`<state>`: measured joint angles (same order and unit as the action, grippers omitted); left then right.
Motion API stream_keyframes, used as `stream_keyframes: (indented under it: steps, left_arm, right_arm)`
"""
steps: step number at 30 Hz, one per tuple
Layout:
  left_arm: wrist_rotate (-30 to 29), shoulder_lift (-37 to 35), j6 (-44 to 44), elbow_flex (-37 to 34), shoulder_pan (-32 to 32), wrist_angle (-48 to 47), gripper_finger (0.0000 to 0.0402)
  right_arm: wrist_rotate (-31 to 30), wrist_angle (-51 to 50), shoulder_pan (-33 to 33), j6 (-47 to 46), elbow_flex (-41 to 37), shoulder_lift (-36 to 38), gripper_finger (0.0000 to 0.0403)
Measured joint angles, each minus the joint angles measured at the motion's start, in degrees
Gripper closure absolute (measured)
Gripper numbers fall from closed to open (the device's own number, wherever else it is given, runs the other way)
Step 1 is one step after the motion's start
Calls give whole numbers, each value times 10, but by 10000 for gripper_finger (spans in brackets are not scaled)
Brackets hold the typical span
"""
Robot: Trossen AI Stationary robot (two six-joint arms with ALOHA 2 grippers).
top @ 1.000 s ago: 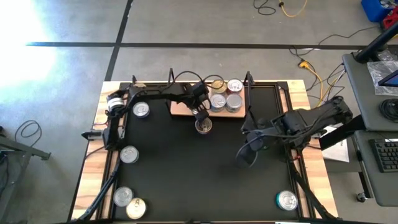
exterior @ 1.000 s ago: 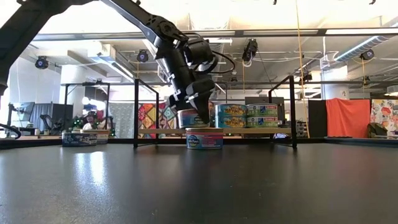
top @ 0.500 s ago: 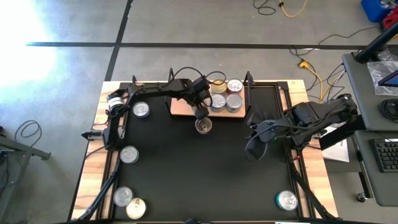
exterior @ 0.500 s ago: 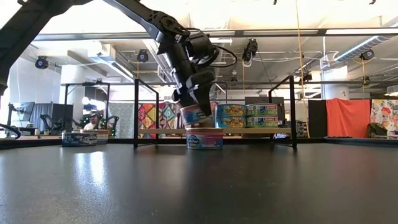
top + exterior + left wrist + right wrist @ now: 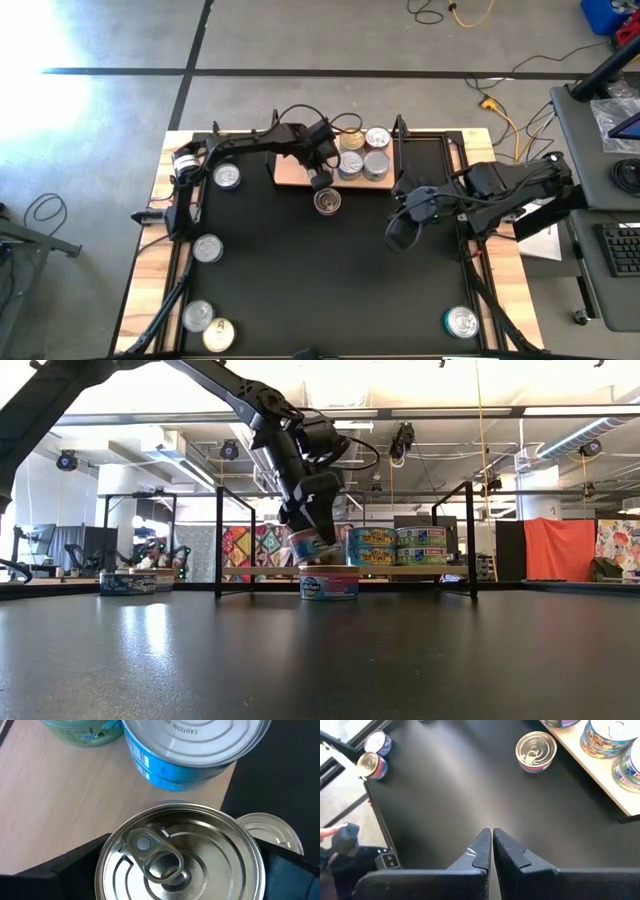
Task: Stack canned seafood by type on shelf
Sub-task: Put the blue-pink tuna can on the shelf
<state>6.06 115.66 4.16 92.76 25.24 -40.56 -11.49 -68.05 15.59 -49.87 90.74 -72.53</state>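
My left gripper is closed on a silver-lidded tin with a pull tab. It hangs just above the near edge of the light-wood shelf. Another tin with a pink and blue label stands on the black table right below it. Several tins stand on the shelf's right half, a blue-labelled one closest to the held tin. My right gripper is shut and holds nothing. It hovers over the table right of centre. My left gripper pinches the tin by its round side wall, one finger on each of two opposite sides. The fingers come steeply from above, slanting in from the table's left. The tin hangs lifted clear, lid up and visibly tilted.
Loose tins stand on the table: one at the far left, one at mid left, two at the near left corner and one at the near right. Black wire posts rise at the shelf's ends.
My left gripper has rolled a little about its own line with the tin, which now hangs more tilted and slightly higher over the table tin. My right gripper has drawn a little toward the table's far edge and up.
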Motion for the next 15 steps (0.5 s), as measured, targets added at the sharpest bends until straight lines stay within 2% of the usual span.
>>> stream_keyframes:
  steps: [15]
  left_arm:
    - [6,0,14,0,4,2,9]
  right_arm:
    - [0,-2,-1,-5,0,0,393]
